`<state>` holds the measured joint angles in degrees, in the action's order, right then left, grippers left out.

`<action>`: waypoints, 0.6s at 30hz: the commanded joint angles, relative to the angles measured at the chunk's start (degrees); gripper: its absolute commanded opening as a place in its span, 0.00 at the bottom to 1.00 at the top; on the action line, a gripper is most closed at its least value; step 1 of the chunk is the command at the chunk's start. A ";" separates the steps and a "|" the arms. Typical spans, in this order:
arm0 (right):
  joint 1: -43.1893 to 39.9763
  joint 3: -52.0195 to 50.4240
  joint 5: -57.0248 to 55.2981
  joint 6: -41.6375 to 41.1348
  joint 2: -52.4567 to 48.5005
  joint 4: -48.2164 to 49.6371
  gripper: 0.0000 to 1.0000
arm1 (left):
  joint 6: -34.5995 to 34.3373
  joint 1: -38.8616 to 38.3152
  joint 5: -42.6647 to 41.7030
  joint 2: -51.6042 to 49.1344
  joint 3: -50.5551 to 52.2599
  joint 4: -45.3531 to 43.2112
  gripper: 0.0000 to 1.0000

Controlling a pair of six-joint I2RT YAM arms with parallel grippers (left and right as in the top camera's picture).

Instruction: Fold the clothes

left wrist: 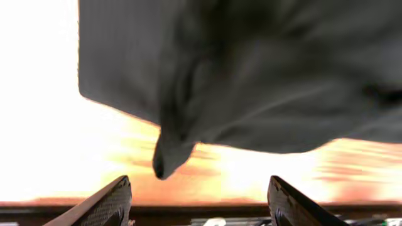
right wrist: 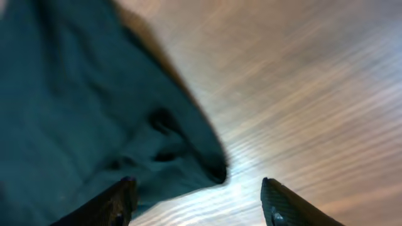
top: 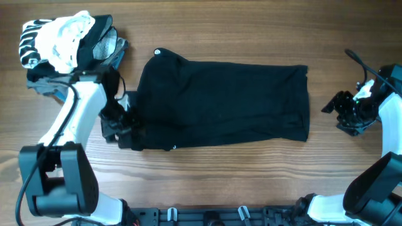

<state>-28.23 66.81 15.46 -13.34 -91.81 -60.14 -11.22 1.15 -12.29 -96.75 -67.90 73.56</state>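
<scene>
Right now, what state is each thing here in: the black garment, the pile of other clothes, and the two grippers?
Black garment: spread out on the table, lightly wrinkled.
Pile of other clothes: heaped and bunched up.
Left gripper: open, nothing between its fingers, at the garment's left edge.
Right gripper: open, empty, off to the garment's right side.

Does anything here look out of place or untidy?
Only slightly: the black garment lies mostly flat, but its corner near the left gripper is rumpled. Nothing looks spilled or damaged.
</scene>
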 commanded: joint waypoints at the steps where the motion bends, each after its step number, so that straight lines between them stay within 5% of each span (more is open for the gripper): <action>1: 0.09 1.03 10.91 4.57 0.96 2.60 0.68 | 3.50 -0.68 -4.07 2.21 -10.51 -7.30 0.63; 5: 0.74 1.03 14.40 4.37 0.96 5.33 0.68 | 13.64 -6.80 -6.64 -0.81 -10.86 -32.74 0.54; 11: 1.73 1.01 14.01 4.42 0.96 4.37 0.69 | 13.53 -9.01 -2.16 -20.11 -10.86 -58.90 0.55; 18: 1.75 1.01 11.54 4.37 0.96 3.39 0.69 | 13.60 -7.19 2.99 -25.53 -10.86 -67.91 0.65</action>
<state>-26.76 66.89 28.05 -10.15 -91.74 -56.64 1.48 -6.66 -13.78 -122.19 -78.65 7.44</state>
